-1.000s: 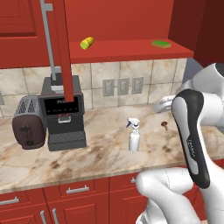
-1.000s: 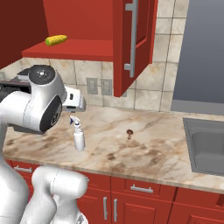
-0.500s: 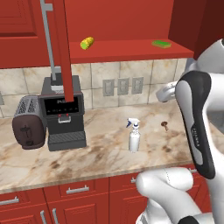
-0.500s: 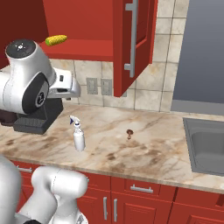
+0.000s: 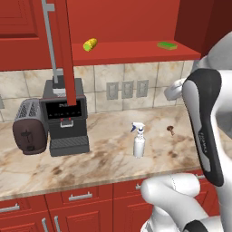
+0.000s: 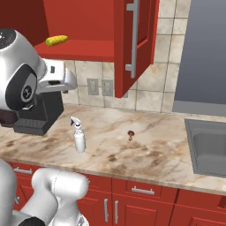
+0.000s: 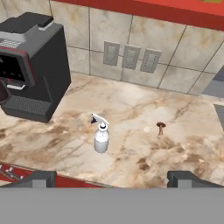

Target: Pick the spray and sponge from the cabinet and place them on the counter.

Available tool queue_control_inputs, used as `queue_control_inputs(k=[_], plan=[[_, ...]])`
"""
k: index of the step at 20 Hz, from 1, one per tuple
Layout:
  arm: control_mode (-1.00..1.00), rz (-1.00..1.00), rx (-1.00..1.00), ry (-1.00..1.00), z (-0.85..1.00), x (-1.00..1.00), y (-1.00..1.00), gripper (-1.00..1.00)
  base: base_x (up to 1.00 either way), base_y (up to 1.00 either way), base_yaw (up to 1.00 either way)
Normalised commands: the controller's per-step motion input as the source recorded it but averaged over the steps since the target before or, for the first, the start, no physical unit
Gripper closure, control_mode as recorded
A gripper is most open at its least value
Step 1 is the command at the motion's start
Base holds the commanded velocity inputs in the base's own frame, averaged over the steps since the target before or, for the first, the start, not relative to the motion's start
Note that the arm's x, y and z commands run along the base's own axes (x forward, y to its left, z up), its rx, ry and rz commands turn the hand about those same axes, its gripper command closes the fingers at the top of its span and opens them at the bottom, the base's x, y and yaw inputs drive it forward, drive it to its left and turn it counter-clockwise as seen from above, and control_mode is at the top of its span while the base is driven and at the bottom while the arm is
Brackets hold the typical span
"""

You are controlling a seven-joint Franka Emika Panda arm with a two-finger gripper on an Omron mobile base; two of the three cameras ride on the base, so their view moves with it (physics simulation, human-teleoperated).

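Spray bottle (image 5: 139,143) standing mid-frame on the table (image 5: 104,158); sponge (image 5: 167,45) lying upper right on the cabinet shelf (image 5: 131,50); claw (image 7: 111,178) hanging spread, empty.

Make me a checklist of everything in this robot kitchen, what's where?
Surface: marbled counter, no spills seen.
Job's things: spray upright on the counter; sponge on the shelf of the cabinet.
Clutter: corn cob on the shelf; coffee machine, toaster, small brown thing on the counter.
Grippers: gripper open, holding nothing.
Cables: nothing seen.
Surroundings: wall outlets, sink.
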Motion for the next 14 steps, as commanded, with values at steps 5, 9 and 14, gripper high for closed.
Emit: queue_control_inputs(k=[5, 9, 14], plan=[[-1.0, -0.01, 0.0, -0.2, 0.25, 0.0, 0.0, -1.0, 0.0, 0.0, 0.0], [-1.0, -0.05, 0.0, -0.14, 0.0, 0.21, 0.0, -1.0, 0.0, 0.0, 0.0], [-1.0, -0.1, 0.0, -0.04, 0.0, 0.63, 0.0, -1.0, 0.0, 0.0, 0.0]])
